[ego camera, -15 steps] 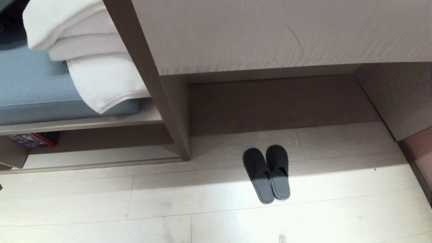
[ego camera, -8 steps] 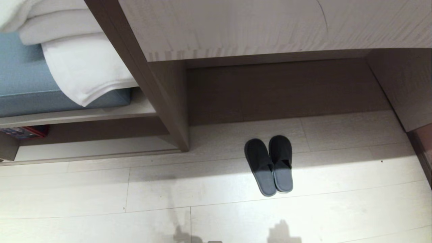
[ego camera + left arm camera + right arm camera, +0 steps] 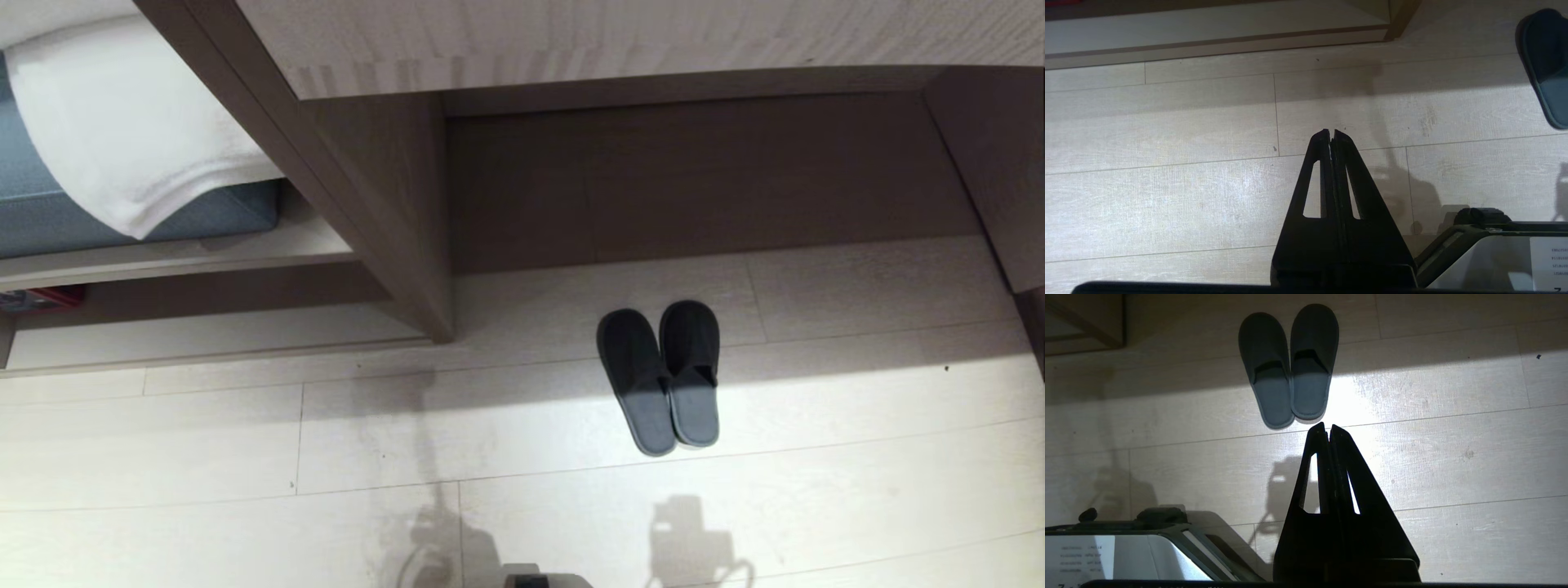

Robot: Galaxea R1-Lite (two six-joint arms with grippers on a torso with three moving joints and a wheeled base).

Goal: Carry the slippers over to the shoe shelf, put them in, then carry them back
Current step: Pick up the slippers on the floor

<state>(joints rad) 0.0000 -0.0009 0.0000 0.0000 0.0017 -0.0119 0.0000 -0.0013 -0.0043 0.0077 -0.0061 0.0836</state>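
Observation:
The slippers point(image 3: 661, 376) are a dark grey pair lying side by side on the pale floor, toes toward the recess under the counter. The right wrist view shows them whole point(image 3: 1290, 363), a short way beyond my right gripper point(image 3: 1327, 425), which is shut and empty above the floor. My left gripper point(image 3: 1331, 131) is also shut and empty over bare floor, with one slipper point(image 3: 1545, 61) off to its side. The shoe shelf point(image 3: 204, 339) is the low cubby at the left with a pale base board point(image 3: 1208, 24). Neither gripper appears in the head view.
A taupe counter point(image 3: 571, 33) overhangs a shadowed recess point(image 3: 694, 171) behind the slippers. White folded towels point(image 3: 122, 131) lie on a blue cushion point(image 3: 220, 212) above the shelf. A red box point(image 3: 33, 298) sits inside the shelf. My own base point(image 3: 1126, 547) shows near the grippers.
The whole head view has shifted: the furniture slid up the picture and more floor shows, with the arms' shadows now at the bottom. The slippers stay put on the floor.

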